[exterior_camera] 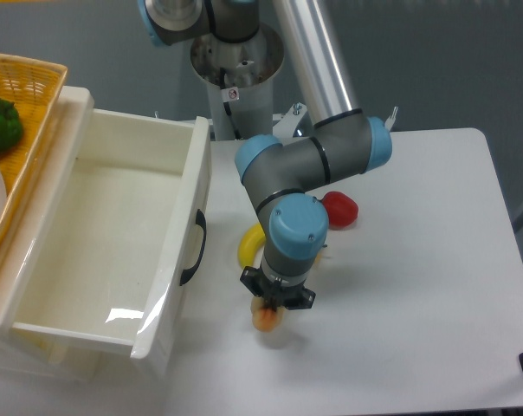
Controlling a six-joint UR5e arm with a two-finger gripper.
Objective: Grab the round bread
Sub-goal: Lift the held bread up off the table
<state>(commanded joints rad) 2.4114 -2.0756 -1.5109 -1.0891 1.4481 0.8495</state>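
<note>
Fingers (pixel 267 314) hidden under the wrist, can't tell spread or pinching; round bread (pixel 266 319) right at them, white bench (pixel 417 286) below. Banana (pixel 248 247) and red pepper (pixel 340 210) behind, white bin (pixel 114 234) left.

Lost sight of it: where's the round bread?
The small round orange-tan bread is right at the pincer, can't tell whether gripped, near the table's front, right of the white drawer.
</note>
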